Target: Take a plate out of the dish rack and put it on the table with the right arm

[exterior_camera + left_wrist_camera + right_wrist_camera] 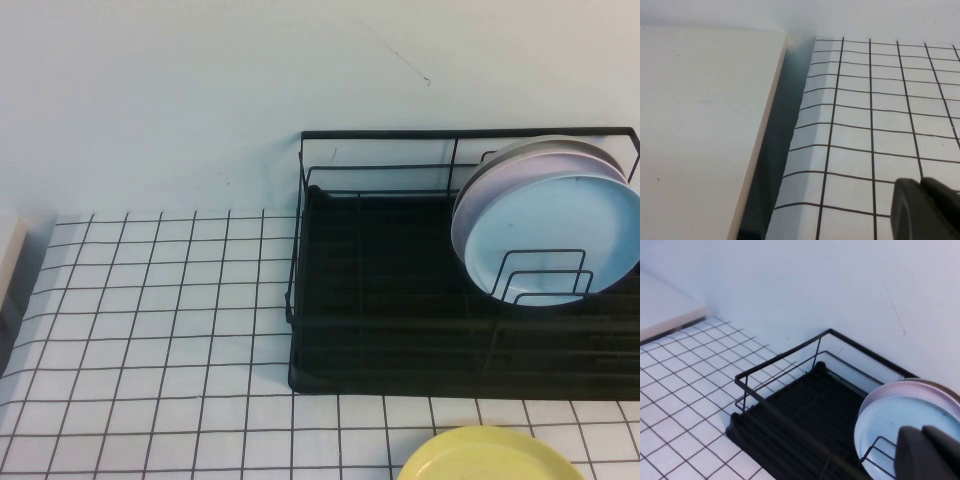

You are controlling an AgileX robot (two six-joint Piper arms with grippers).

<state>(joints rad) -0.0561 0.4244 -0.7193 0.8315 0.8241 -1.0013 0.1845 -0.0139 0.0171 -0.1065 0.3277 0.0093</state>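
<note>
Your round, matte pale-yellow plate (488, 455) lies flat on the white table with its grid of thin black lines (150, 330), at the near edge of the high view, just in front of the near right part of the black wire dish rack with its black tray base (380, 300). Only the plate's far portion shows; the rest runs out of view.

In the rack, at its right end, a light blue round plate (560, 235) stands tilted on edge against the upright wire loops, with the rim of at least one more pale plate (530, 152) stacked close behind it. The left part of the rack holds nothing.

Your right gripper (927, 452) shows only as a dark tip in its wrist view, above the rack near the blue plate (900, 425). You cannot tell its state. Your left gripper (922, 210) is likewise just a dark tip, over the table's far left area beside a cream-white flat panel (700, 125); its state is unclear too.
</note>
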